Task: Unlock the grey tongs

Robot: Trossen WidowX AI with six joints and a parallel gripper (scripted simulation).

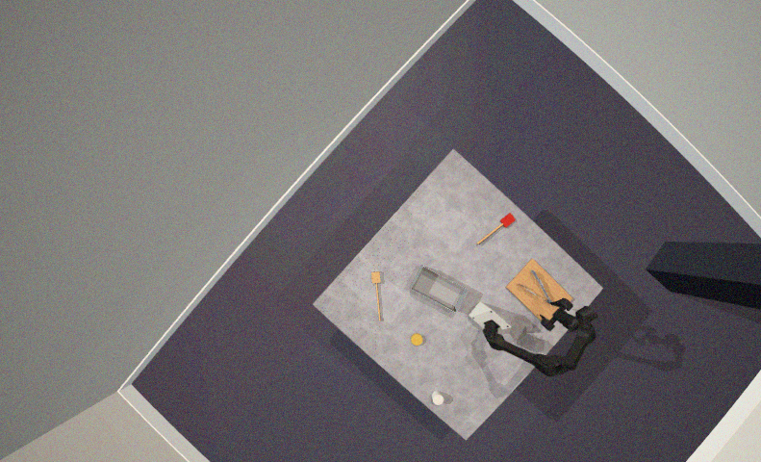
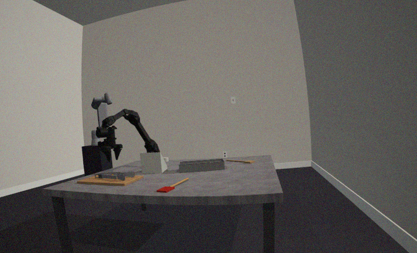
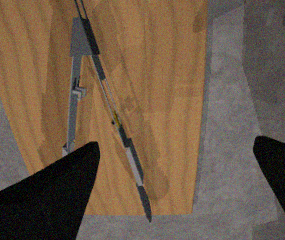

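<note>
The grey tongs lie on the wooden board. In the wrist view their two arms stand apart in a narrow V, closer at the top and wider toward my fingers. The lower end of the left arm is hidden behind my left finger. My gripper is wide open and empty, pointing down above the board's end and apart from the tongs. The roasting tin has nothing across it.
A red-headed spatula lies beyond the board. A wooden spatula lies past the tin. A yellow round thing and a white round thing stand on the table. The arm's white base is between tin and board.
</note>
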